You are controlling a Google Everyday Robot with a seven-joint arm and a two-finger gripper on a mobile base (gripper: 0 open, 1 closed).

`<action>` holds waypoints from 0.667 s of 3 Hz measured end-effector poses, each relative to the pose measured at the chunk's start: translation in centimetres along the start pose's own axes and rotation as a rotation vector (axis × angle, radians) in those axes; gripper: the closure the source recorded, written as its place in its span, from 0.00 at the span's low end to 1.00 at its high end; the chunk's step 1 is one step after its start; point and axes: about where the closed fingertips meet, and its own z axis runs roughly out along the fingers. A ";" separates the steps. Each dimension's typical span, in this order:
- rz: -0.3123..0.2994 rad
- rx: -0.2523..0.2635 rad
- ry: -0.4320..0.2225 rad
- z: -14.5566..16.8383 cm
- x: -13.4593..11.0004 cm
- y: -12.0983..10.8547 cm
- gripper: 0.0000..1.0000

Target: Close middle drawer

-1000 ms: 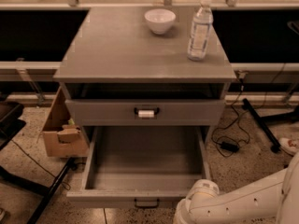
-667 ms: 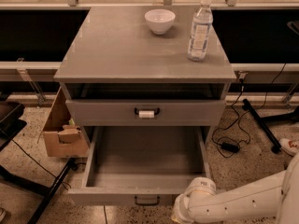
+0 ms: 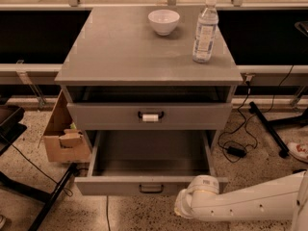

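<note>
Nearest the camera, the white arm (image 3: 250, 203) reaches in from the lower right, low over the speckled floor (image 3: 130, 215). The gripper (image 3: 188, 203) at its rounded end sits at the right end of the middle drawer's front. It touches the front, but whether it is clenched or released cannot be told.

The middle drawer (image 3: 115, 186) is the lowest of the cabinet and stands far out toward the camera. Its long axis runs left to right, and its flat grey front faces the viewer with the plain black loop handle (image 3: 151, 188) at the centre. Its side walls run straight back into the cabinet, and its grey bottom is in sight as far as the back wall.

Left of the front the floor lies open, up to a black stand leg (image 3: 50, 201) that slants toward the drawer's left corner. A cardboard box (image 3: 60, 138) stands just beside the cabinet's left side, near the drawer's left wall. To the right, a cable (image 3: 240, 129) with a small black adapter (image 3: 236, 151) lies on the floor, apart from the drawer.

Above, the tagged drawer (image 3: 106, 115) is nearly flush, a white tag (image 3: 150, 118) on its handle. Over it is a dark open slot (image 3: 149, 94). Farthest back, the tabletop (image 3: 125, 47) carries a white bowl (image 3: 163, 21) and an upright water bottle (image 3: 205, 30) near its right edge.
</note>
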 end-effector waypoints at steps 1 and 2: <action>0.000 0.000 0.000 0.0 0.0 0.0 1.00; -0.020 0.038 0.008 0.7 0.7 -2.8 1.00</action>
